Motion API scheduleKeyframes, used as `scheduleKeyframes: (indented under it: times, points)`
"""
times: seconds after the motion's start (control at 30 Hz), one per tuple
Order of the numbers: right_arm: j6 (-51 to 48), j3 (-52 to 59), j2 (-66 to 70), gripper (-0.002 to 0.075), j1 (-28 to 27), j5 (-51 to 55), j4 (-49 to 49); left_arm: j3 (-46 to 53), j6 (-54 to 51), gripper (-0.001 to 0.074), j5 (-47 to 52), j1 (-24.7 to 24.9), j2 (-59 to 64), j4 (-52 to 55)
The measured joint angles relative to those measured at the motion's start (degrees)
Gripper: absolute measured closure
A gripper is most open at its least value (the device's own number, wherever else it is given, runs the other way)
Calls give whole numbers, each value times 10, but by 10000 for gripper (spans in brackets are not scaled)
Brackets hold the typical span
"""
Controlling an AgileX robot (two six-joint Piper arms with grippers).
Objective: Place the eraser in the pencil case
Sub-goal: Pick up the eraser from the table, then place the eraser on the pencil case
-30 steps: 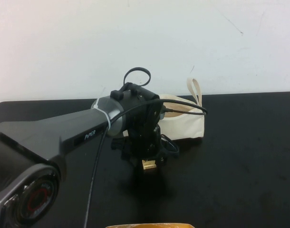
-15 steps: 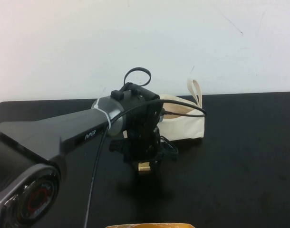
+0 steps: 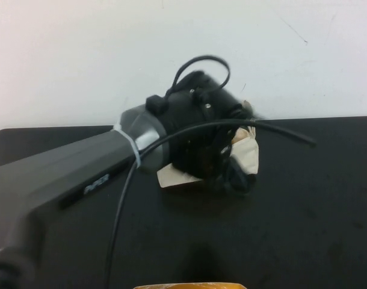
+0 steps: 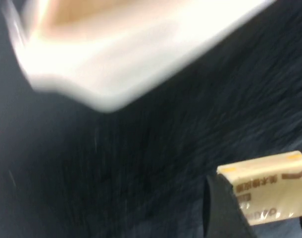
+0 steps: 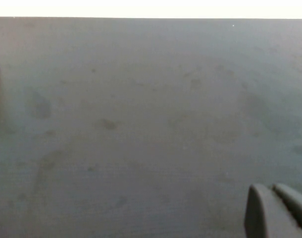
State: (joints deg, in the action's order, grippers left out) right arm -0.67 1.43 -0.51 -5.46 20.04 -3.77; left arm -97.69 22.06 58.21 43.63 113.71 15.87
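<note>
My left gripper (image 4: 264,214) is shut on the eraser (image 4: 267,183), a small pale-yellow block with dark print, and holds it above the black table. One dark finger (image 4: 221,208) covers its end. The pencil case (image 4: 126,54), a cream pouch, lies just beyond the eraser in the left wrist view, with its tan inside showing. In the high view the left arm's wrist (image 3: 198,129) hangs in front of the pencil case (image 3: 248,155) and hides most of it, the eraser and the fingers. My right gripper (image 5: 278,210) is shut and empty over bare table.
The black table (image 3: 304,205) ends at a white wall behind the pouch. A black cable (image 3: 274,129) arcs off the left wrist to the right. A yellow-orange edge (image 3: 189,285) shows at the table's near edge.
My left arm has lifted and swung back and right with the eraser, from the table in front of the pouch to above the table, still in front of the pouch. The pouch has not moved.
</note>
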Motion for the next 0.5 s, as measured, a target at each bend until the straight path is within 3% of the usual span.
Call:
scheduleKeyframes:
  times: [0.17,0.5]
  points:
    - [0,0,0,727,0,0,0,0,44,447,-102,11,-30,69]
    - [0,0,0,727,0,0,0,0,83,447,-226,-41,14,64]
